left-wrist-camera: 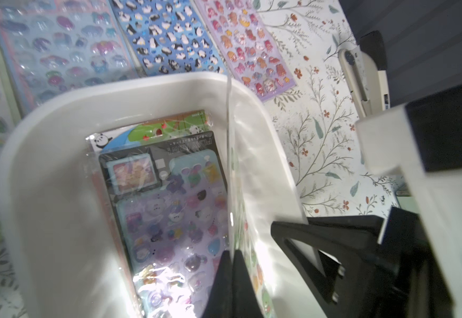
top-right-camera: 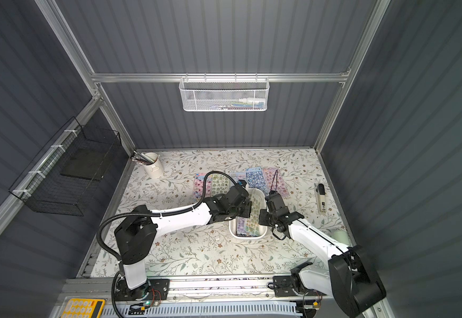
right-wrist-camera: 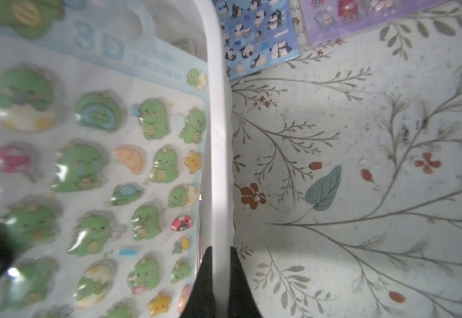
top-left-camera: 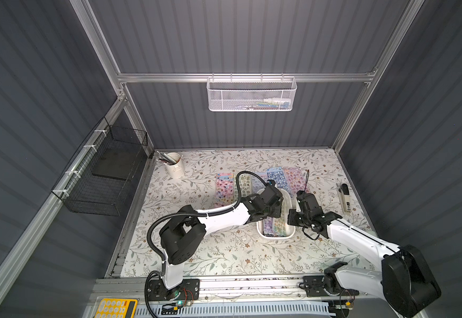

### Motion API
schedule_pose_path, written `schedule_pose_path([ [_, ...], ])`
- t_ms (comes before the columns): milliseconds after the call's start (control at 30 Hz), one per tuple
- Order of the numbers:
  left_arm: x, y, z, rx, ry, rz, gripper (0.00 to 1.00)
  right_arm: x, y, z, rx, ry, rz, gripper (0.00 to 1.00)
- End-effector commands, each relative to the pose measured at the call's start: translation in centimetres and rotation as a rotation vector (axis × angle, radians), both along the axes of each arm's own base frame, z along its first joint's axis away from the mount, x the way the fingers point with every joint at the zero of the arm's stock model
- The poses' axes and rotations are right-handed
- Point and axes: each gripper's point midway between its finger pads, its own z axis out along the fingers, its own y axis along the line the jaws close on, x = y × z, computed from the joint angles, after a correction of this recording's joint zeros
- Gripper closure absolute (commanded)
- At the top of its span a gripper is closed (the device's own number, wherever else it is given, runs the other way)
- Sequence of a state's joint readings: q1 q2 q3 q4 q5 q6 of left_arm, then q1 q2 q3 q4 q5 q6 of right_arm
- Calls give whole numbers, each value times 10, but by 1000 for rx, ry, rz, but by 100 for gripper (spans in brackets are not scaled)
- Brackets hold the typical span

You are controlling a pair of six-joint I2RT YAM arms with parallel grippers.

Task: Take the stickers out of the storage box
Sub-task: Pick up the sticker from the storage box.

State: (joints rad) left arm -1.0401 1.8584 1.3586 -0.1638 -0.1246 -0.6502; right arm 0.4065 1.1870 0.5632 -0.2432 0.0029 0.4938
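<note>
- storage box (top-left-camera: pixel 275 237): white tray near the middle of the floral desk (top-left-camera: pixel 224 256), long side running away from the robot.
- stickers (left-wrist-camera: pixel 169 209) inside the box: flat stack on its floor, purple-and-black sheet uppermost, panda sheet (left-wrist-camera: pixel 100 140) showing beneath.
- dinosaur sheet (right-wrist-camera: pixel 100 165): green figures in clear wrap, raised at a tilt beside the box's right wall.
- loose sheets: pink sheet (top-left-camera: pixel 224 190), pale blue sheet (left-wrist-camera: pixel 59 49), penguin sheet (left-wrist-camera: pixel 166 35) and purple sheet (left-wrist-camera: pixel 249 46), flat on the desk just beyond the box's far end.
- left fingers (left-wrist-camera: pixel 221 280): pressed together, pinching the dinosaur sheet's edge inside the box.
- right fingers (right-wrist-camera: pixel 238 275): clamped on the box's right wall, one inside, one outside.
- pencil cup (top-left-camera: pixel 174 164): well beyond the box, far left.
</note>
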Motion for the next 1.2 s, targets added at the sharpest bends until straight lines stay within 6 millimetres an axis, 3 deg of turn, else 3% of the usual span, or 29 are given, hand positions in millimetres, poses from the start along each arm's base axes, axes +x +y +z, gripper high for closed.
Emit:
schedule_pose_path([
  [0, 3, 2, 54, -56, -96, -16, 99, 7, 4, 23, 32, -52, -8, 94],
  [233, 3, 24, 101, -86, -165, -49, 100, 5, 1, 44, 31, -84, -8, 94],
  [367, 11, 58, 121, -114, -176, -34, 100, 4, 0, 56, 31, -102, -4, 94],
  [533, 24, 115, 138, -112, -185, 5, 100, 7, 7, 75, 56, -132, 34, 93],
  [867, 42, 222, 127, -5, -124, 134, 100, 12, 28, 93, 99, -144, 136, 93],
  [1033, 61, 256, 106, 49, -70, 151, 99, 21, 42, 100, 132, -175, 186, 93],
  [1167, 82, 285, 90, 29, -16, 187, 99, 25, 53, 93, 170, -161, 212, 93],
])
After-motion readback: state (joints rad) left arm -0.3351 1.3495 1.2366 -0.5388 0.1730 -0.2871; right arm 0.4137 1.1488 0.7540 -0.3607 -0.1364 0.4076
